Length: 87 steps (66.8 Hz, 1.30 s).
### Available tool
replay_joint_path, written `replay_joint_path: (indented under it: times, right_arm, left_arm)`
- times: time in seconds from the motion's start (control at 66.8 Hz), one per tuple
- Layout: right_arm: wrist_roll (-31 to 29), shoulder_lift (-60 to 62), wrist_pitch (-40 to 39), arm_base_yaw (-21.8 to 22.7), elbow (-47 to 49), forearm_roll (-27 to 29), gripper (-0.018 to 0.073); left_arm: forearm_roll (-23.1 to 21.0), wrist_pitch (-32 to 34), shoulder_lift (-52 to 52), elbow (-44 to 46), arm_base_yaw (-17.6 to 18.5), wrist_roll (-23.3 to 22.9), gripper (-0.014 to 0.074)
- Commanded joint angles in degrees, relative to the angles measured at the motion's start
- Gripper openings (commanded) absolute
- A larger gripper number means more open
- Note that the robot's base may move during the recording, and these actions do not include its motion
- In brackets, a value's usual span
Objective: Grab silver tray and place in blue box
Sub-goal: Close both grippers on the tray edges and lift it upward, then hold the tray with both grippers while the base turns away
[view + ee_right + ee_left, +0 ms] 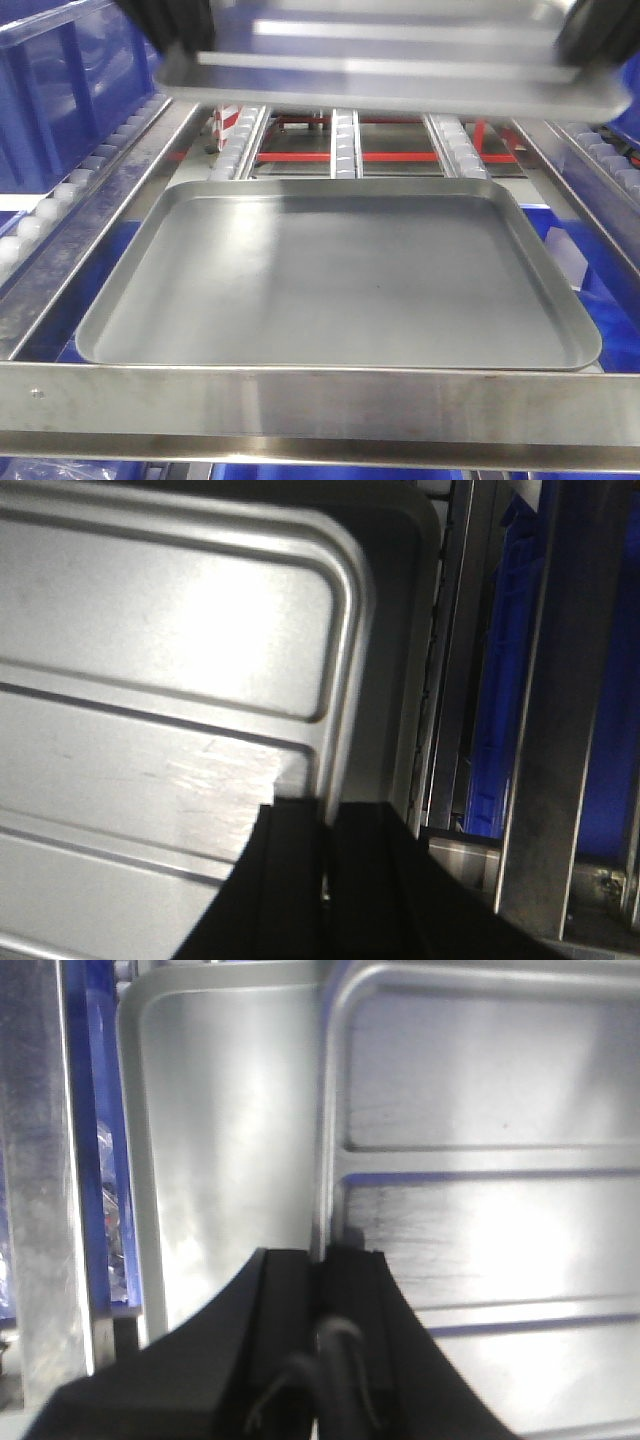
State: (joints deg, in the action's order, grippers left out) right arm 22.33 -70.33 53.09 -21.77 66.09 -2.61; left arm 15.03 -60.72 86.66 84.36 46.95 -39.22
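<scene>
The silver tray (pixel 390 70) hangs level and blurred at the top of the front view, above the rack. My left gripper (pixel 165 25) is shut on its left rim and my right gripper (pixel 600 30) on its right rim. In the left wrist view the black jaws of the left gripper (pixel 323 1255) pinch the rim of the silver tray (pixel 480 1090), whose floor ridges show. In the right wrist view the right gripper (pixel 325 808) clamps the rim of the silver tray (pixel 170 630) the same way. The blue box (pixel 60 100) shows as a ribbed wall at the far left.
A larger dull grey tray (pixel 340 280) lies on the rack directly below the held one, and shows in the left wrist view too (pixel 220 1140). A steel front rail (pixel 320 400) crosses the near edge. Roller tracks (pixel 345 140) run behind, with white rollers (pixel 60 200) along the left.
</scene>
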Motion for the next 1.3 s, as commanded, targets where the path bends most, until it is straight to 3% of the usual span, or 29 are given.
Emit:
replay_joint_path:
  times: [0.0,0.255,0.674,1.288]
  right_arm:
    - [-0.66,3.60,0.83,0.35,1.29,-3.60,0.0058]
    - [-0.66,3.84,4.03,0.35,3.10,-3.60,0.0058]
    - [-0.66,-1.02,8.27,0.35,8.65,-7.29,0.0058]
    - [-0.66,-1.10,9.23,0.35,8.65,-7.44,0.0058]
  left_arm:
    - [5.48,-4.98,-2.68,2.95,1.45,-0.07,-0.0097]
    - [5.95,-5.15,-2.29,6.80,3.80,-0.44,-0.0097]
    - [6.29,-5.66,1.18,6.88,3.80,-0.59,-0.0097]
    - [6.75,-5.90,1.18,6.88,3.80,-0.59,-0.0097]
